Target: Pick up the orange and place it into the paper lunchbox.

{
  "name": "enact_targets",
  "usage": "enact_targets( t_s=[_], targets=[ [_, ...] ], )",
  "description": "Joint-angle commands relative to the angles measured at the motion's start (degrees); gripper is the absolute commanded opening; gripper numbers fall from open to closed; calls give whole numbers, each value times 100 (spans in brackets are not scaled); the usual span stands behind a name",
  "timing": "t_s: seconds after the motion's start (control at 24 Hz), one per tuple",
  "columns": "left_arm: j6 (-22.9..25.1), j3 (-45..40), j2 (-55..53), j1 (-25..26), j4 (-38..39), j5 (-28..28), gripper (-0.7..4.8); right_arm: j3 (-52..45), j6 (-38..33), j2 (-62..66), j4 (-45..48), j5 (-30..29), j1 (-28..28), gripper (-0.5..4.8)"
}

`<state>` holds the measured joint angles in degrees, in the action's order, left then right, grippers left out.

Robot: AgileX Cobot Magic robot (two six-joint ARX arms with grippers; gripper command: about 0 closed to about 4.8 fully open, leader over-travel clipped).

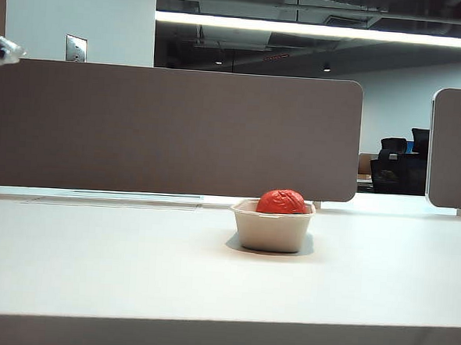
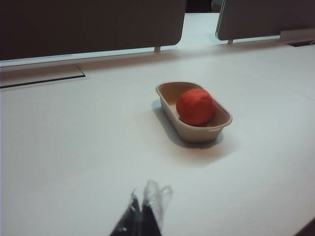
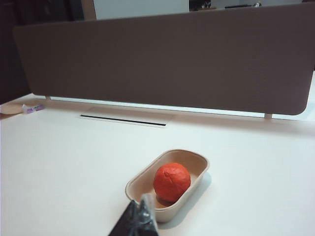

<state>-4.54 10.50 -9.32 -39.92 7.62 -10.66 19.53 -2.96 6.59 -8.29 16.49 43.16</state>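
The paper lunchbox (image 1: pixel 271 230) sits on the white tabletop (image 1: pixel 115 267) a little toward its far edge, near the grey partition (image 1: pixel 170 130), and just right of the middle in the exterior view. It is an oblong beige tub with rounded corners, a rolled rim and sides that taper to the base; in the exterior view its long axis seems to run roughly away from the camera, so a short end faces the near edge. The orange (image 1: pixel 282 201) lies inside it, resting on the floor of the tub and rising above the rim, nearly as wide as the box. It is a red-orange ball with creased, wrinkled skin. The left tool (image 2: pixel 143 216) hangs above the near left part of the tabletop, well apart from the lunchbox (image 2: pixel 194 130) and the orange (image 2: pixel 195 106), its fingers almost closed. The right tool (image 3: pixel 138 219) hovers high above the tabletop, well away from the lunchbox (image 3: pixel 167 184) and the orange (image 3: pixel 172 182); its fingers look pressed together and hold nothing.
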Motion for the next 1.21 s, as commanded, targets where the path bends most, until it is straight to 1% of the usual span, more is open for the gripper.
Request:
enact_targets(
  t_s=[0.04, 0.12, 0.17, 0.21, 0.29, 0.37, 0.46, 0.5, 0.54, 0.62, 0.75, 0.83, 1.12, 1.21],
  targets=[
    [7, 9, 170, 13, 70, -122, -6, 22, -2, -48, 83, -9, 7, -6],
    [9, 7, 249, 61, 90, -249, -6, 22, -2, -48, 79, -9, 4, -5],
    [11, 0, 260, 164, 63, -262, -6, 22, -2, -48, 79, -9, 4, -5],
    [11, -17, 264, 299, 22, -260, -6, 22, -2, -48, 76, -9, 4, -5],
    [9, -24, 280, 752, 24, -192, -6, 22, -2, -48, 79, -9, 4, -5],
    [39, -24, 295, 1353, 52, -22, -6, 22, -2, -48, 76, -9, 4, -5],
    [177, -31, 356, 1906, 98, 225, -6, 22, -2, -48, 79, -9, 4, -5],
    [385, -50, 424, 2448, 103, 428, -6, 22, -2, -48, 76, -9, 4, -5],
    [444, -59, 435, 2990, 87, 743, -6, 22, -2, -48, 79, -9, 4, -5],
    [457, -68, 479, 3375, 87, 1021, -6, 22, -2, -48, 81, -9, 4, -5],
    [459, -223, 610, 3611, -61, 1300, -6, 22, -2, -48, 76, -9, 7, -6],
    [459, -612, 743, 3707, -424, 1576, -6, 22, -2, -48, 76, -7, 7, -5],
    [468, -1034, 885, 3720, -551, 1554, -6, 22, -2, -48, 79, -9, 11, -5],
    [481, -1032, 914, 3718, -431, 1309, -6, 22, -2, -48, 79, -7, 11, -5]
  ],
)
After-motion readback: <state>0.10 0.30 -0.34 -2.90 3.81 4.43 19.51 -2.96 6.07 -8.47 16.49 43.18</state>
